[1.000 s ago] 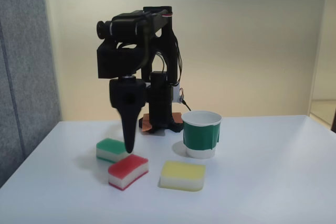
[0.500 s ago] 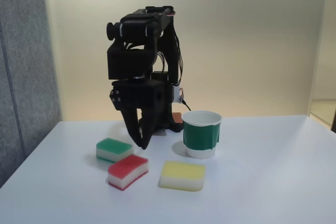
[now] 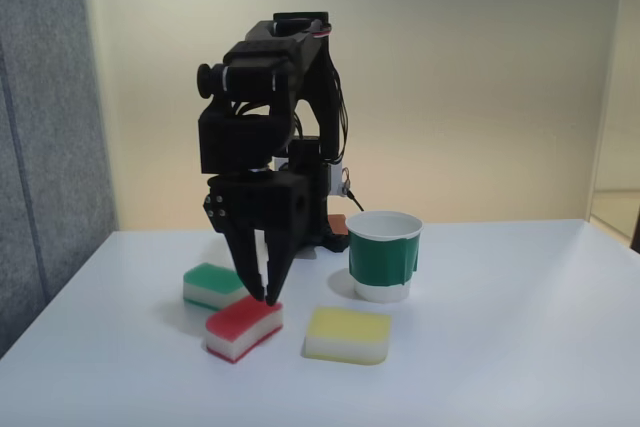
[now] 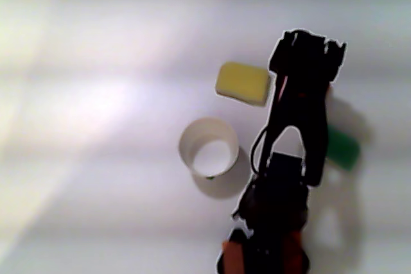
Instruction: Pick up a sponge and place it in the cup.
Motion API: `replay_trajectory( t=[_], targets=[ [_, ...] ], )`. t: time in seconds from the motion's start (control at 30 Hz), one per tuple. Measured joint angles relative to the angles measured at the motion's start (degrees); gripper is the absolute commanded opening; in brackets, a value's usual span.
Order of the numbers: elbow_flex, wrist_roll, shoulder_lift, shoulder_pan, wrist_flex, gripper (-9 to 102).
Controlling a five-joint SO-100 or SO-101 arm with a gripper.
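The sponge (image 3: 243, 327), red on top with a white middle, lies on the white table at front left in the fixed view. My black gripper (image 3: 263, 298) points straight down, its fingertips together just above the sponge's rear right edge, holding nothing. The cup (image 3: 383, 257), green-walled with a white rim, stands upright to the right of the gripper. From above in the other view, the cup (image 4: 209, 152) shows a white empty inside, and the arm hides the sponge.
A green-topped sponge (image 3: 215, 285) lies just left of and behind the gripper, and a yellow-topped one (image 3: 347, 334) sits in front of the cup. The arm's base (image 3: 310, 232) stands at the back. A grey partition (image 3: 50, 147) borders the table's left side.
The gripper has turned about its wrist, so both fingers now face the camera. It has come down from over the green sponge's edge to just above the red sponge.
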Motion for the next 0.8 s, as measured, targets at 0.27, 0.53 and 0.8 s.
replay_trajectory(
  t=[0.27, 0.53, 0.8],
  targets=[
    [0.35, 0.00, 0.00, 0.79, -0.44, 28],
    [-0.79, -1.85, -3.87, 1.32, -1.05, 30],
    [-2.02, -1.85, -8.00, 0.00, -1.93, 30]
  ],
)
